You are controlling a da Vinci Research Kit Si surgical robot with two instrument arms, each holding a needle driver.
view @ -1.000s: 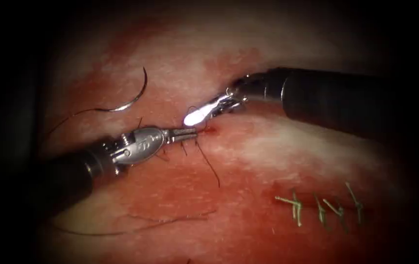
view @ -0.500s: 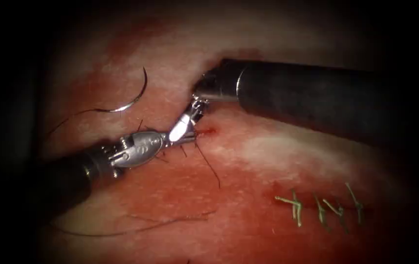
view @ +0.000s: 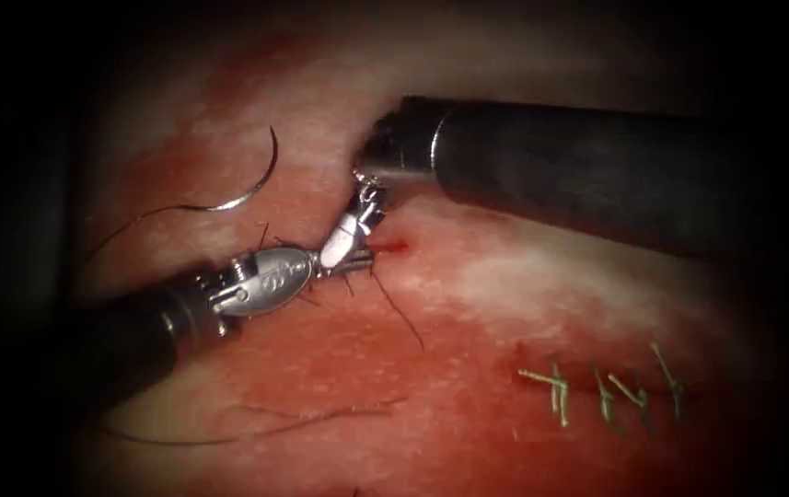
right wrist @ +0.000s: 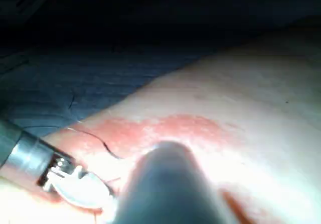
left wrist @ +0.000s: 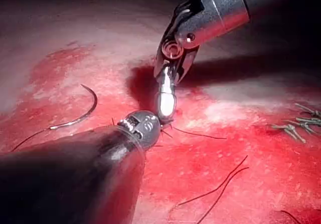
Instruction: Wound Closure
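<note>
The right end effector (view: pixel 343 241) has swung down to meet the left end effector (view: pixel 357 261) at the cut (view: pixel 394 246). Whether either holds the thread (view: pixel 399 310) cannot be told. The needle (view: pixel 251 179) lies free on the tissue (view: pixel 523 276), left of the cut.

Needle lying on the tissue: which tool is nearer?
Left. The left tool sits just below and right of the free needle; the right tool reaches down beside it, its shaft farther right.
</note>
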